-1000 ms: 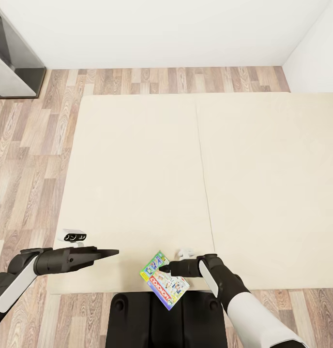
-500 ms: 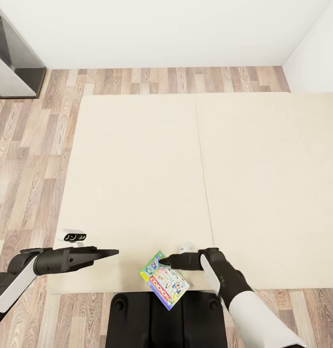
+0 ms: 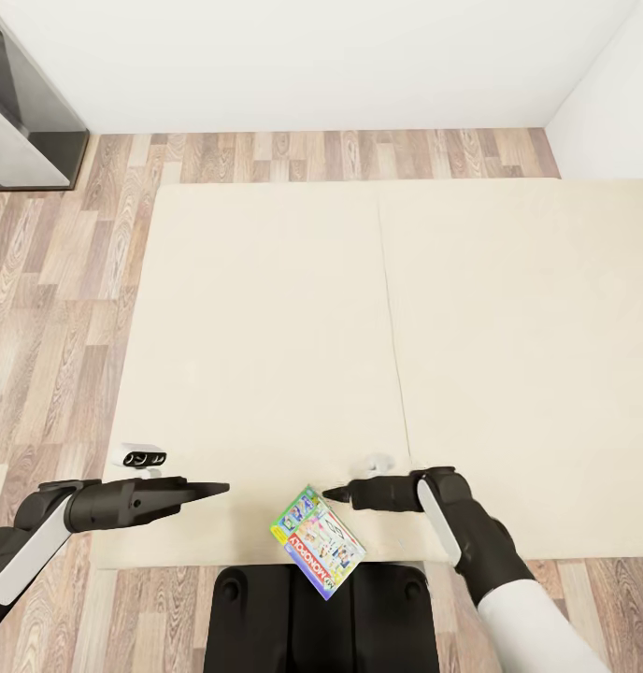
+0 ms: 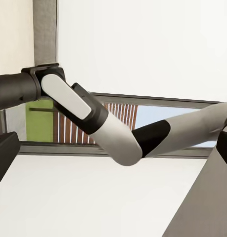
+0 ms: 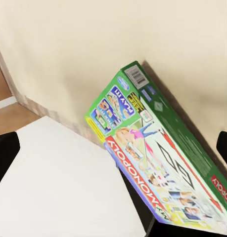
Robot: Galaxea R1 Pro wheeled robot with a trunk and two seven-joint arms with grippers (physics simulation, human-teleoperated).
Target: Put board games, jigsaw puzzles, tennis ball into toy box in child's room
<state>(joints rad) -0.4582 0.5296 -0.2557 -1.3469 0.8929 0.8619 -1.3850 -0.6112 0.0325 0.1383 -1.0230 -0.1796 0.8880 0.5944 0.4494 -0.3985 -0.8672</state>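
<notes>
Now the Monopoly game box [image 3: 318, 541] lies at the bed's [image 3: 265, 327] near edge, just beside the right gripper [image 3: 335, 493], whose grip I cannot tell; next comes grasping it.

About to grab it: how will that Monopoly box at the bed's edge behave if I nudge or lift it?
The Monopoly box looks flat, so it should slide, not roll. It overhangs the bed edge, so a nudge may tip it off. Likely stiff; its glossy print may slip in the right pincer.
</notes>
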